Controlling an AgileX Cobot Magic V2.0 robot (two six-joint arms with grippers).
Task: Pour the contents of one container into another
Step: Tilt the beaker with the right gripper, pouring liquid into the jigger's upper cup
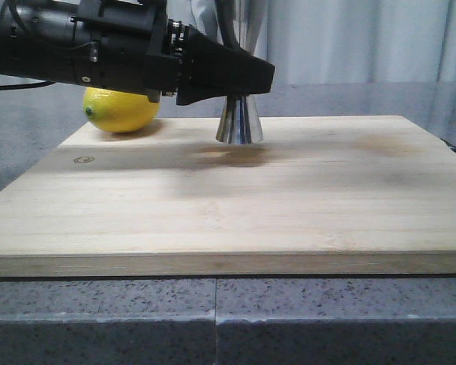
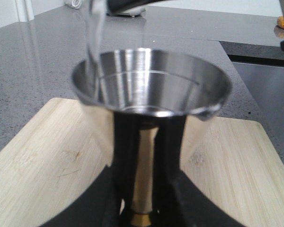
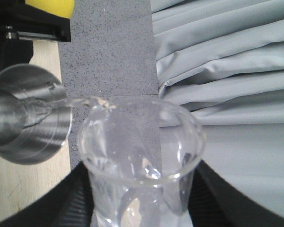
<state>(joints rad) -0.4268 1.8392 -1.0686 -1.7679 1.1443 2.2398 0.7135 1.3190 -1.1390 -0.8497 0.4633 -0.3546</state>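
The steel jigger (image 1: 239,122) stands upright on the wooden board (image 1: 289,198), with my left gripper (image 1: 251,80) shut on its narrow waist. In the left wrist view the black fingers (image 2: 124,156) flank the stem above the gold band (image 2: 142,218), under the jigger's open cup (image 2: 151,80). My right gripper (image 3: 142,198) is shut on the clear glass beaker (image 3: 142,161). The beaker is tipped, with its lip (image 3: 92,101) over the jigger's rim (image 3: 31,113). A thin clear stream (image 2: 95,33) runs into the cup. The right gripper is out of the front view.
A yellow lemon (image 1: 121,110) lies at the board's far left corner, behind the left arm. The board rests on a grey speckled counter (image 1: 213,319). Pale curtains (image 3: 227,71) hang behind the table.
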